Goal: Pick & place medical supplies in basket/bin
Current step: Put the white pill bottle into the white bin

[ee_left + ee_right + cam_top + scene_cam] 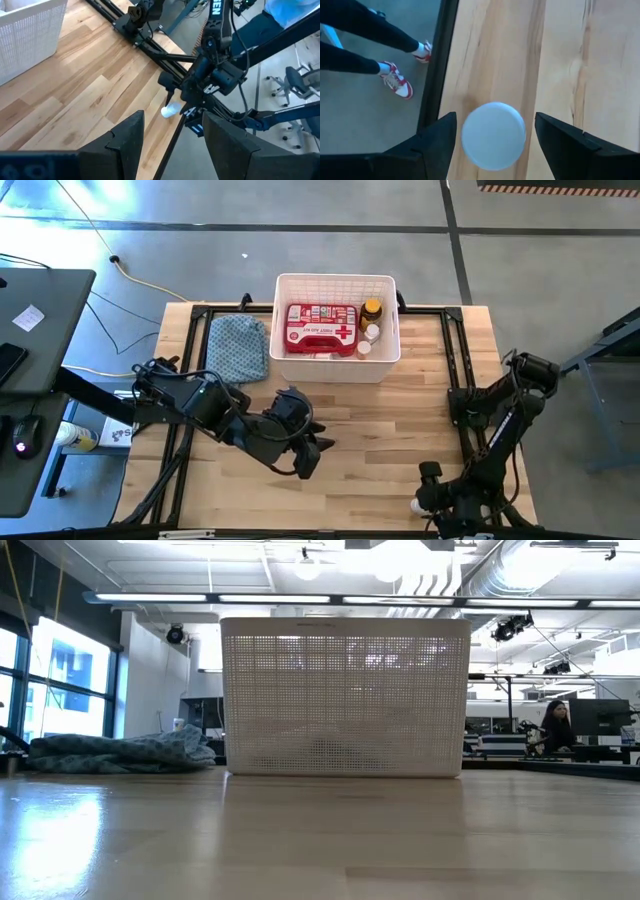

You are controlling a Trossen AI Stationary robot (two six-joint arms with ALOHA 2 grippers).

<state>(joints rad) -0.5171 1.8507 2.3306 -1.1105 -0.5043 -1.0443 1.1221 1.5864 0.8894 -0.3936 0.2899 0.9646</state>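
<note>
From above, I see the basket (338, 283) already holding the red first-aid case (322, 329) and bottles. My right wrist view shows the spread right claw (492, 137) straddling one last white pill bottle (493, 135) — ungripped. Left claw (170, 132) spread, idle.

One white basket (337, 283), one red first-aid case (321, 328), one amber bottle (371, 311), three small white bottles (372, 332), one patterned cloth (238, 346).
</note>
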